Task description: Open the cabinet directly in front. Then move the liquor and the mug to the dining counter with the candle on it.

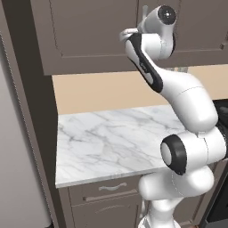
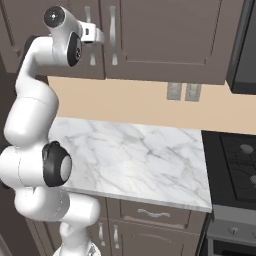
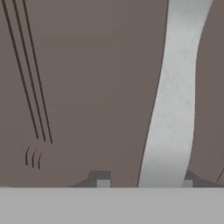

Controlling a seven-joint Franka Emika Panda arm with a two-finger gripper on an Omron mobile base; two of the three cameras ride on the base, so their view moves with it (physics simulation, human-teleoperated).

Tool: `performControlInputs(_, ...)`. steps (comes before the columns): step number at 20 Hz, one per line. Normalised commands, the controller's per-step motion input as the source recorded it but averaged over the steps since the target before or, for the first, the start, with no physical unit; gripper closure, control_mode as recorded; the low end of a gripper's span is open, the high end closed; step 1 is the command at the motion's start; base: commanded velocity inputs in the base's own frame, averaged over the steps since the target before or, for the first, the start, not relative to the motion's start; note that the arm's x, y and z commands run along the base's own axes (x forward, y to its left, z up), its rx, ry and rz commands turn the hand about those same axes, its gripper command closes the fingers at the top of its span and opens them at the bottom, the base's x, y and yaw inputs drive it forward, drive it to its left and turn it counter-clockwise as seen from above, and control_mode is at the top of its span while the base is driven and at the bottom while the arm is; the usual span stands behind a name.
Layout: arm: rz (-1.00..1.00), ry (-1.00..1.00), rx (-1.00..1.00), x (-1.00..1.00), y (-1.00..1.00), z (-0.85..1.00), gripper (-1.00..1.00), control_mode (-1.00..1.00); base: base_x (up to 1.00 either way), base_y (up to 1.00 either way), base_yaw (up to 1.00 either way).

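Observation:
The cabinet [image 2: 165, 35] is a dark grey-brown wall unit, and both of its doors sit flush and shut. My gripper [image 2: 96, 34] is raised to the left door's wavy silver handle [image 2: 92, 55]. In the hand view the handle [image 3: 175, 96] runs up between my two fingertips [image 3: 103, 183]. The jaws stand open, wider than the handle, with a gap on its left side. From the left base view the gripper [image 1: 128, 34] reaches the cabinet [image 1: 89, 31] beside the door seam. The liquor, the mug, the dining counter and the candle are out of view.
A marble worktop [image 2: 135, 155] with a beige backsplash [image 2: 125, 102] lies below the cabinet. A black stove [image 2: 237, 160] adjoins it on the right, and drawer fronts [image 2: 150, 215] sit under it. A tall dark panel [image 1: 22, 124] bounds the left side.

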Motion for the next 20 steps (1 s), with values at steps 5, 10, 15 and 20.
performControlInputs(5,0.15,0.0,0.0,-0.33,0.86,-0.12,1.0,-1.0,0.0,0.0,0.0)
performControlInputs(10,0.16,0.0,0.0,-0.41,0.96,-0.07,1.0,-1.0,0.0,0.0,0.0)
performControlInputs(15,0.1,-0.02,0.0,-0.41,1.0,-0.02,1.0,-1.0,0.0,0.0,0.0)
performControlInputs(20,0.08,-0.04,0.0,-0.43,1.0,-0.04,1.0,-1.0,0.0,0.0,0.0)
